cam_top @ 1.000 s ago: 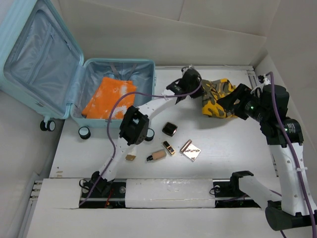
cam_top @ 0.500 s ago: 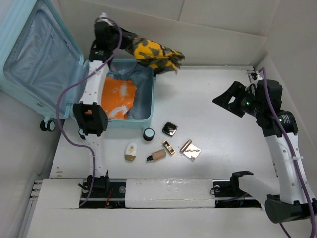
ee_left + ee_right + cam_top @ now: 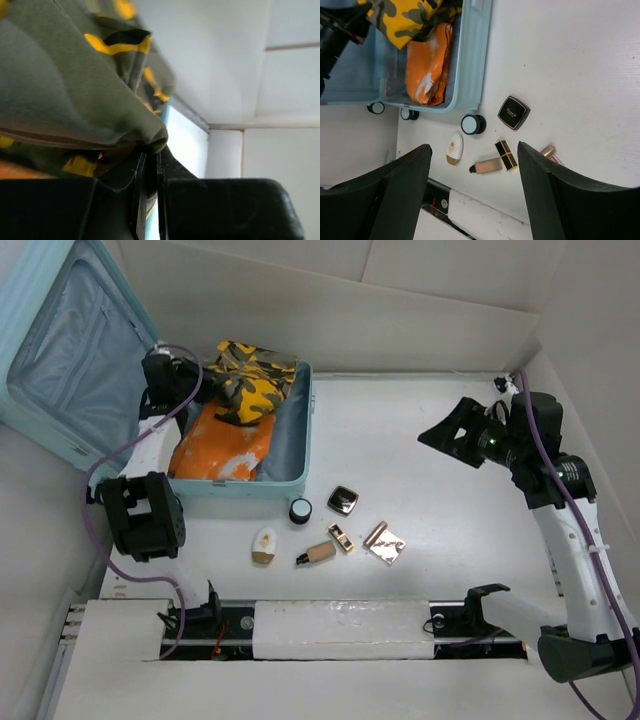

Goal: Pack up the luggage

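Left gripper [image 3: 148, 161], clamped shut on the olive-and-yellow camouflage fabric garment [image 3: 250, 375], is now higher, over the open pale aqua hard-shell luggage [image 3: 305, 430] at far left. The garment drapes its rear rim. Right gripper [image 3: 447, 432], jaws wide and empty, hangs above the white table [image 3: 420, 500] at right.

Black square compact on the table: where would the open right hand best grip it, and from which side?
Probably straight down from above, pinching two opposite straight edges of the black square compact. It lies flat and low, so a sideways approach finds little to hold. Its edges stand apart from the luggage wheel and the black-and-gold tube.
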`<state>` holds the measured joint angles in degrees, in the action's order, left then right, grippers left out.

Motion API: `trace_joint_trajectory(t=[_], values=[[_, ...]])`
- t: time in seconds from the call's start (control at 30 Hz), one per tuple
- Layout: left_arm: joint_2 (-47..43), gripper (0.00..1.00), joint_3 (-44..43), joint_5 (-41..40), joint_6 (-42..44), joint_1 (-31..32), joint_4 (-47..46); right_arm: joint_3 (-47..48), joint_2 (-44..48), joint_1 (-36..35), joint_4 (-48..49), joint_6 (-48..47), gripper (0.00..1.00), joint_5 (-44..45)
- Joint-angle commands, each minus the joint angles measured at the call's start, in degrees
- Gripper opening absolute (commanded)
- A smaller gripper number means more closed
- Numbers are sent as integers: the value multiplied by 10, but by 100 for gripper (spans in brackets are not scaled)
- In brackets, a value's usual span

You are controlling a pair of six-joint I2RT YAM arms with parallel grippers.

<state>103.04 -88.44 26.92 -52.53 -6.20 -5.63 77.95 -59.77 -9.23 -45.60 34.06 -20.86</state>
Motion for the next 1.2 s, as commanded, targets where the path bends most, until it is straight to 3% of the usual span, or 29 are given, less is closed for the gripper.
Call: trace_joint_trajectory(t=[0.0, 0.03, 0.17, 0.33, 0.43, 0.6, 0.63, 0.7, 0.73, 0.77, 0.83, 0.93, 0.97, 1.0, 1.17], values=[[-123, 0, 110, 42, 19, -33, -116, 11, 2, -13, 34, -8, 76, -10], [-137, 0, 181, 47, 13, -42, -128, 5, 2, -13, 34, -8, 76, -10], [-207, 2, 314, 22, 0, -73, -97, -17, 2, -25, 40, -8, 78, -21], [-280, 56, 377, -29, 32, -108, -22, -53, 2, -59, 40, -20, 80, 4], [-314, 66, 385, -29, 40, -128, 5, -89, -3, -78, 46, -25, 80, 43], [-419, 69, 350, -94, 79, -120, 84, -131, -10, -140, 46, -25, 78, 113], [-433, 66, 337, -104, 95, -110, 106, -137, -10, -150, 46, -25, 74, 123], [-447, 62, 323, -118, 124, -63, 156, -160, -10, -180, 46, -19, 54, 154], [-456, 59, 323, -118, 139, -40, 167, -169, -10, -191, 46, -19, 32, 165], [-463, 53, 328, -123, 167, -16, 177, -180, -15, -201, 46, -14, 20, 173], [-499, 52, 341, -150, 188, 58, 202, -205, -21, -234, 51, -8, 10, 187], [-563, 52, 384, -180, 204, 119, 262, -218, -54, -286, 83, 7, 15, 211], [-579, 52, 411, -180, 205, 129, 292, -223, -66, -300, 89, 13, 32, 221], [-594, 52, 426, -180, 205, 137, 305, -223, -94, -309, 89, 14, 39, 229], [-654, 52, 449, -180, 196, 168, 370, -214, -166, -330, 68, 48, 57, 289]])
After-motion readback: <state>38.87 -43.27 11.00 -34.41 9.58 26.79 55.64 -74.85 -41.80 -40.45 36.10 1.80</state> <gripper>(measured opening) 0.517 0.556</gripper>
